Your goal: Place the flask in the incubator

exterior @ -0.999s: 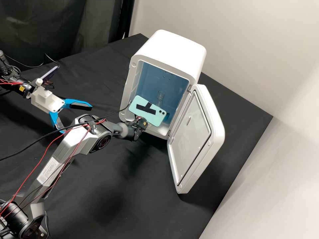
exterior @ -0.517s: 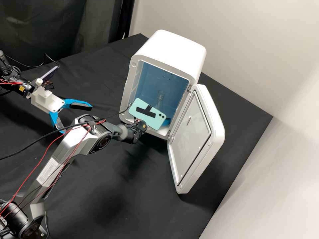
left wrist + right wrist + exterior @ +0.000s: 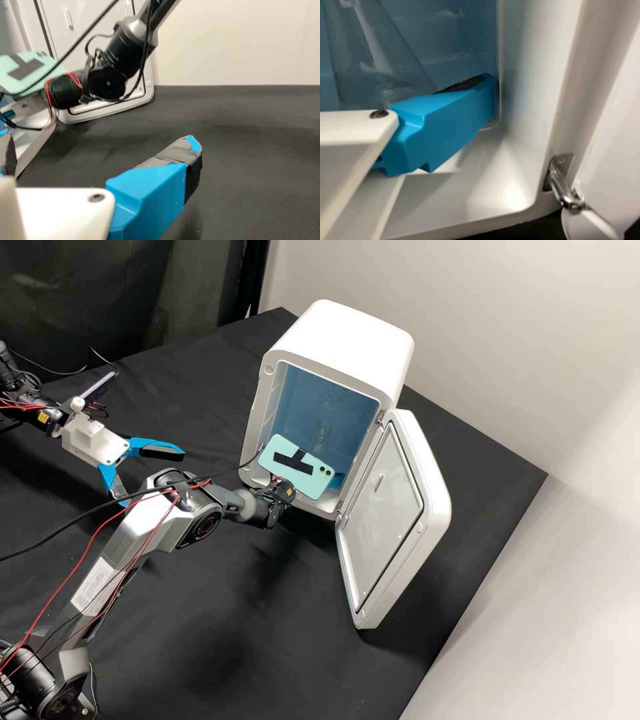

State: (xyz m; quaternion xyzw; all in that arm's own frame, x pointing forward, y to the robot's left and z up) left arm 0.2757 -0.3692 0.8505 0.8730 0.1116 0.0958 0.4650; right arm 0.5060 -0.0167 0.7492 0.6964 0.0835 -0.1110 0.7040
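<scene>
The incubator [image 3: 340,340] mouth is largely filled by the right arm [image 3: 247,503] and its teal phone [image 3: 297,463] (flask [image 3: 322,433] just behind); the door [image 3: 393,520] stands wide, with open tabletop [image 3: 253,627] before it.

The high camera looks forward and down on the incubator [image 3: 347,347]. The left wrist camera faces it low across the bench [image 3: 250,130]; the right wrist camera sits close inside it, beside the hinge [image 3: 563,185].

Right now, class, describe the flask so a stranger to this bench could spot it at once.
Find the white incubator on the black bench, its door swung open. In its blue chamber, behind the mint-green phone on an arm, is the flask: the one clear glass thing there, cone-bodied with a narrow neck.
</scene>
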